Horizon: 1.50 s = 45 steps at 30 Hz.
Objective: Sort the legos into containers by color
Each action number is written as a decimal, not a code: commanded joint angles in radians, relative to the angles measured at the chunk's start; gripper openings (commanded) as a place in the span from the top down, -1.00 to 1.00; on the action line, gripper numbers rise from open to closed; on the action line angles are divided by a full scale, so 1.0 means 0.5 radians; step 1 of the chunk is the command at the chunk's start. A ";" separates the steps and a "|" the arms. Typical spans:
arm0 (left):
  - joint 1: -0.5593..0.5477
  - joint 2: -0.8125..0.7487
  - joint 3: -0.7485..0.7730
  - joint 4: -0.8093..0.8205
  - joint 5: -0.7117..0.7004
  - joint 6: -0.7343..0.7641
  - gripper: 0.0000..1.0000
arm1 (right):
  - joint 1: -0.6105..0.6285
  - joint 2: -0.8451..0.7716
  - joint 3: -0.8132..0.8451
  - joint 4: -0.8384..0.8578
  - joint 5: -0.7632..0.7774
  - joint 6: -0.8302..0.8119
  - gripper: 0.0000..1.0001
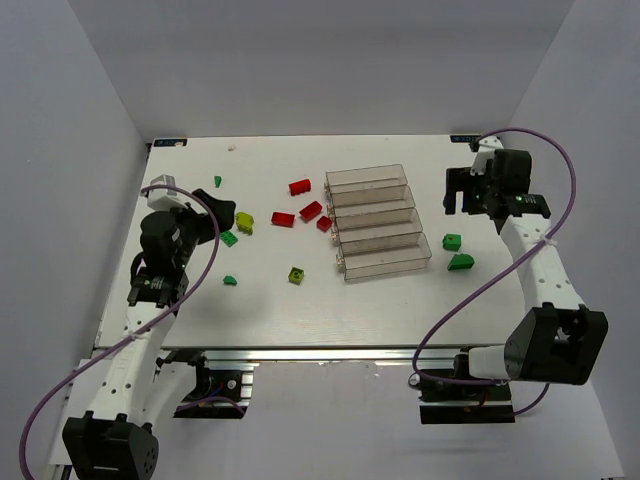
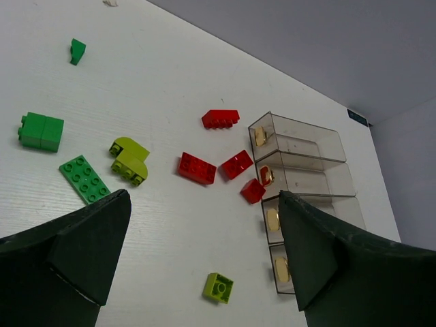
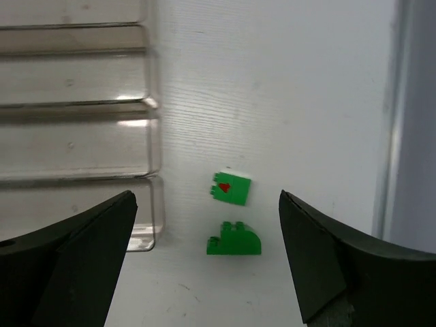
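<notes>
Four clear trays (image 1: 378, 222) stand in a slanted row right of centre, all empty. Red legos (image 1: 300, 186) (image 1: 283, 219) (image 1: 311, 210) lie just left of them, one small one (image 1: 324, 224) touching the row's end. Yellow-green legos (image 1: 244, 221) (image 1: 297, 274) and green legos (image 1: 229, 238) (image 1: 230, 281) (image 1: 217, 181) lie further left. Two green legos (image 1: 452, 241) (image 1: 460, 262) lie right of the trays. My left gripper (image 1: 215, 210) (image 2: 204, 197) is open and empty above the left cluster. My right gripper (image 1: 460, 190) (image 3: 208, 196) is open and empty, above the two green legos (image 3: 231, 189) (image 3: 235, 240). No purple lego is in view.
The white table (image 1: 280, 310) is walled by grey panels on the left, back and right. A tiny white scrap (image 1: 232, 146) lies at the back edge. The tray ends (image 2: 296, 139) show in the left wrist view, the tray sides (image 3: 75, 68) in the right wrist view.
</notes>
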 commanded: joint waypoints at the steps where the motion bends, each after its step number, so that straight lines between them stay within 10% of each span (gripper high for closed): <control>1: -0.004 -0.056 -0.011 -0.058 0.083 -0.045 -0.96 | -0.004 -0.139 -0.030 -0.118 -0.768 -0.411 -0.79; 4: -0.004 -0.026 -0.011 -0.083 0.089 -0.073 -0.53 | 0.102 -0.243 -0.149 -0.382 -1.326 -1.283 -0.79; 7: -0.004 0.024 0.011 -0.120 0.123 -0.107 0.54 | 0.359 -0.360 -0.306 -0.282 -1.190 -1.502 -0.79; 10: -0.004 0.091 0.023 -0.135 0.169 -0.146 1.00 | 0.474 -0.379 -0.380 -0.275 -1.305 -1.616 -0.79; 12: -0.004 0.164 0.048 -0.187 0.160 -0.177 1.00 | 0.508 -0.361 -0.361 -0.257 -1.406 -1.504 -0.77; 16: -0.004 0.333 0.118 -0.343 0.074 -0.242 -0.01 | 0.545 -0.098 -0.171 -0.337 -1.576 -1.280 0.99; 17: -0.004 0.379 0.140 -0.405 0.059 -0.248 -0.33 | 0.545 -0.066 -0.153 -0.279 -1.579 -1.187 1.00; 18: -0.001 0.486 0.170 -0.442 0.037 -0.239 -0.40 | 0.545 -0.054 -0.156 -0.224 -1.573 -1.138 1.00; 20: -0.004 0.694 0.393 -0.591 -0.058 -0.156 -0.47 | 0.566 0.004 -0.125 -0.143 -1.524 -1.076 -0.33; 21: -0.004 0.847 0.513 -0.686 -0.110 -0.095 -0.50 | 0.569 0.059 -0.083 -0.156 -1.496 -1.055 -0.47; 27: -0.162 1.780 1.142 -0.825 -0.223 0.634 -0.96 | 0.566 0.118 -0.098 -0.112 -1.594 -1.063 -0.62; 45: -0.249 2.217 1.214 -0.605 -0.135 1.004 -0.61 | 0.542 0.229 0.010 -0.156 -1.585 -1.122 -0.67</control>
